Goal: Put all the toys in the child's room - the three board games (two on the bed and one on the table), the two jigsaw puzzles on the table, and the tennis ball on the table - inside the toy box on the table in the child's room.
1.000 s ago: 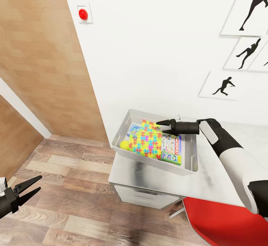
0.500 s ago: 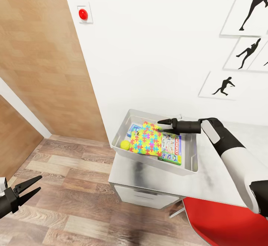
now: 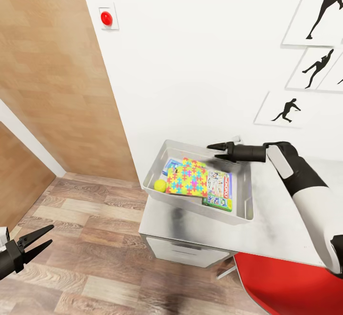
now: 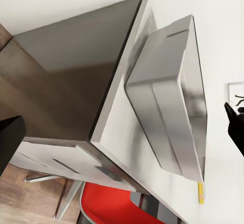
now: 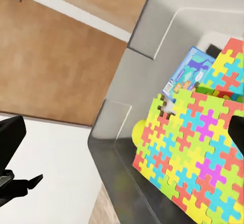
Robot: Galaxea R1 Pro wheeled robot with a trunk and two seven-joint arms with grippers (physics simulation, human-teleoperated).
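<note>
Right hand [image 3: 216, 149] hovers above jigsaw puzzle [image 3: 187, 178] — apart.

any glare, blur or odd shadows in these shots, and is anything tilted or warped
Head view: even flat light, sharp, with a soft smeared reflection on the table under the toy box. Left wrist view: whole scene rotated, and the toy box wall shows a smooth grey sheen. Right wrist view: the puzzle is crisp up close, the scene is tilted, and the dark blobs at the edges are blurred.
</note>
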